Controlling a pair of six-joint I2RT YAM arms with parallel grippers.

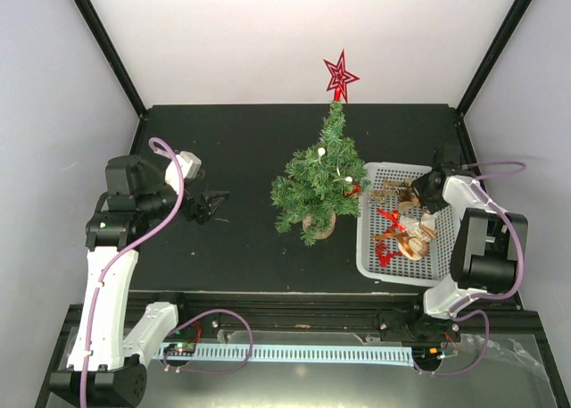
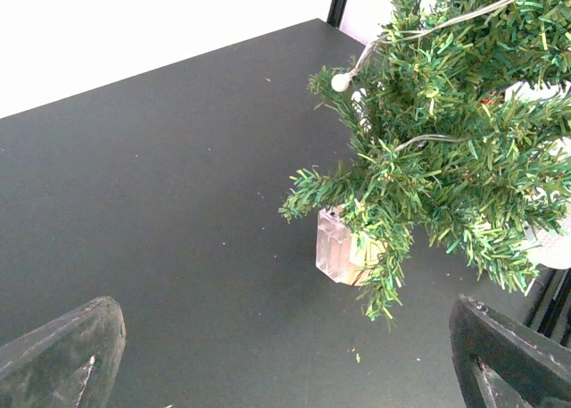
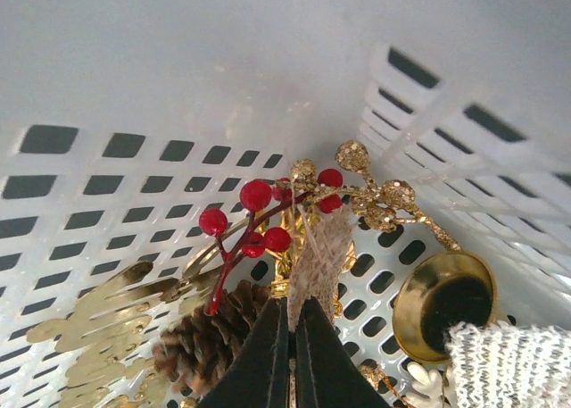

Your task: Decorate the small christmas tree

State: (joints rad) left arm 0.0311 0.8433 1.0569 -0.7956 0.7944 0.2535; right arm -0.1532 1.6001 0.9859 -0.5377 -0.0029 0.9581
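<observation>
Inside the basket [image 1: 366, 247], right pincer [image 3: 293, 328] pinches a burlap strip [image 3: 319, 247]; upright small christmas tree [image 1: 319, 180] stands leftward, nearby; left pincer [image 1: 217, 203] gapes wide.

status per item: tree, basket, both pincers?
small christmas tree: upright, red star on top, light string draped on it
white basket: ornaments inside
left pincer: open, empty, left of the tree
right pincer: shut on burlap strip, down in the basket
</observation>
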